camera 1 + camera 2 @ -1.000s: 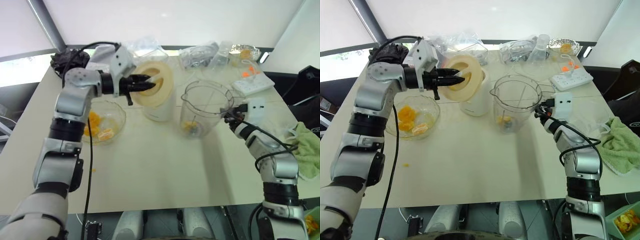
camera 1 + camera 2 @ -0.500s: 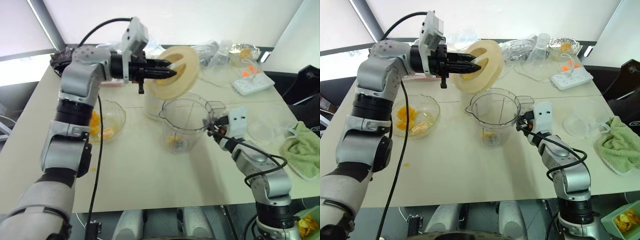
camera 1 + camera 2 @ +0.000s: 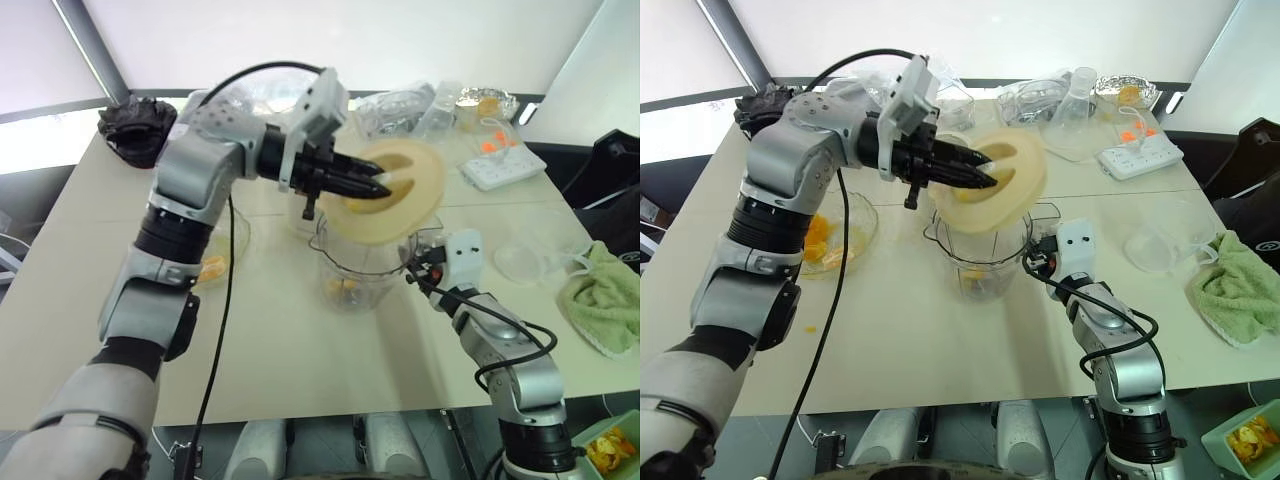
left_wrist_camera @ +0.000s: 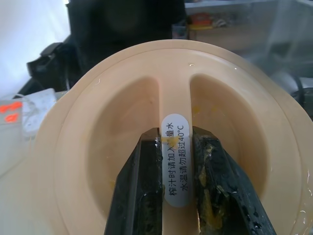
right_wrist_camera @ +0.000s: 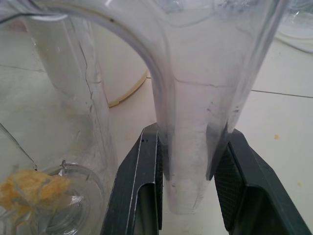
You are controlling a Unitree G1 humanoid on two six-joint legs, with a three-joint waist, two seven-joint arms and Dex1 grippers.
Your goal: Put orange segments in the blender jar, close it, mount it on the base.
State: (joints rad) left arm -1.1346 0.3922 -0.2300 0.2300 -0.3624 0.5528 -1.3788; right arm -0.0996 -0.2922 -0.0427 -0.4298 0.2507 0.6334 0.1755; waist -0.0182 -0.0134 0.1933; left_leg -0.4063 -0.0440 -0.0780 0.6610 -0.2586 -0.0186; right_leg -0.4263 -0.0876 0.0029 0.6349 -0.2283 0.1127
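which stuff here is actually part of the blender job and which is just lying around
In use:
- blender jar, handle in the right gripper
- cream lid, pinched by the left gripper
- orange segments in the jar
- glass bowl of orange pieces

Lying about:
- green cloth
- white power strip
- black plastic bag

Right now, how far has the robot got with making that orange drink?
Some orange segments already lie at the bottom of the blender jar. In hand: the left gripper pinches the cream lid by its centre rib, tilted over the jar's mouth, while the right gripper clamps the jar's handle. Left to do: seat the lid and mount the jar on its base.
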